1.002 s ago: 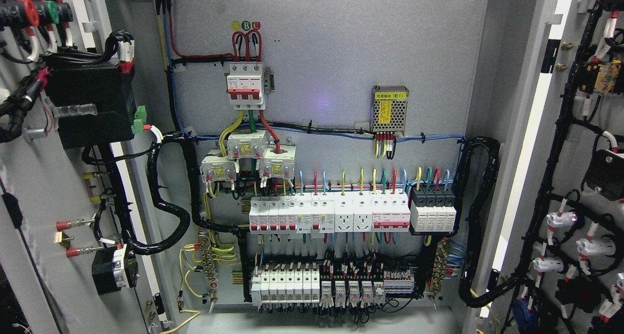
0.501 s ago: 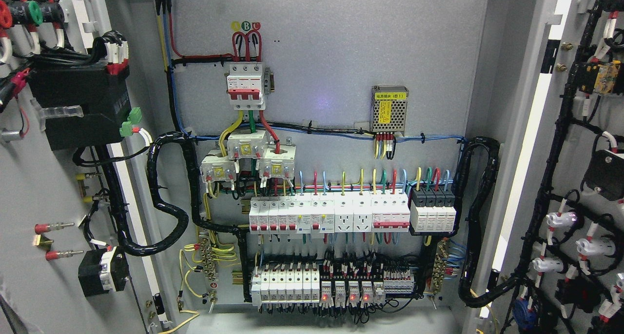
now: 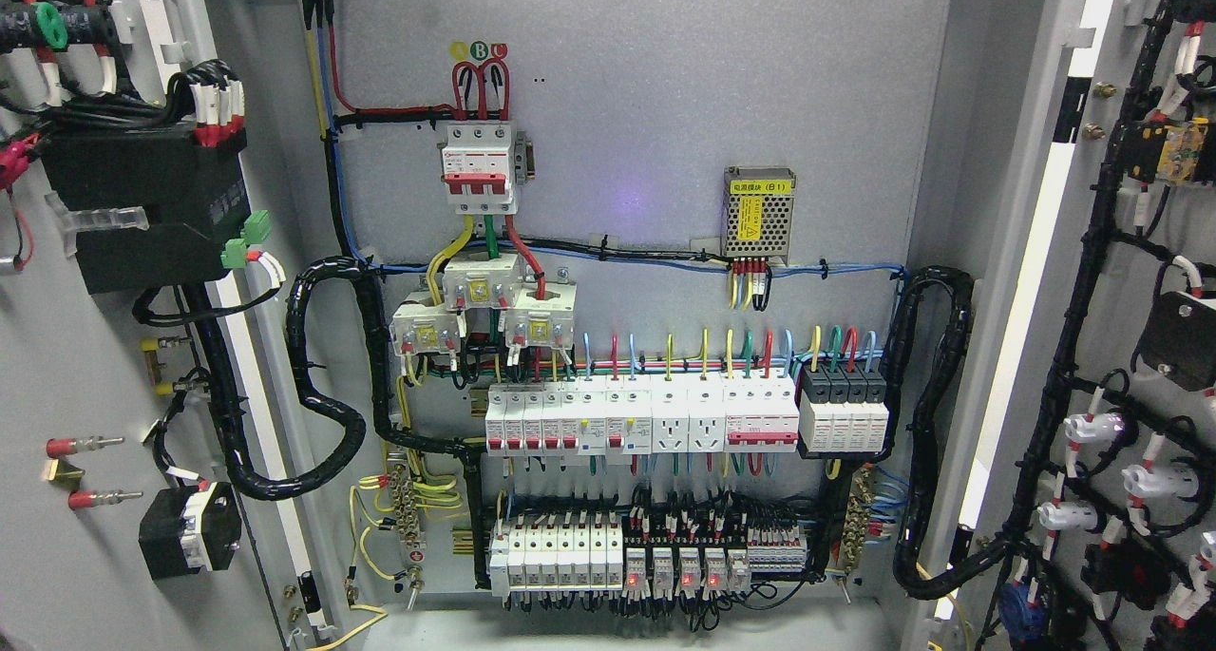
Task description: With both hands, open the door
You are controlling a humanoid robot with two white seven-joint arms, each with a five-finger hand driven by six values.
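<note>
We look straight into an open cabinet (image 3: 646, 109). Both doors stand swung wide: the left door (image 3: 76, 556) fills the picture's left edge with its inner face toward us, and the right door (image 3: 1121, 280) does the same at the right edge.

Neither of our hands shows in this view, so we cannot tell whether the fingers are released, clenched or grasping anything.

On the left door's inner face sits a black box (image 3: 142, 204) with red and white wire ends at its top and a green plug (image 3: 245, 238) at its lower right. Below it, a smaller black switch (image 3: 185, 529) is mounted, with two red-tipped pins (image 3: 85, 470) just to its upper left. A black cable loom (image 3: 323, 413) loops from this door into the cabinet.

On the back panel, a red-and-white breaker (image 3: 480, 168) sits high up, and a perforated power supply (image 3: 758, 212) with a yellow label lies to its right. Lower down runs a row of white breakers (image 3: 641, 421), with a second row (image 3: 646, 556) beneath it, where small red lights glow.

The right door carries black wiring (image 3: 1073, 347) and white lamp backs (image 3: 1092, 430); its lower corner is too dark for us to read, perhaps a blue part there.
</note>
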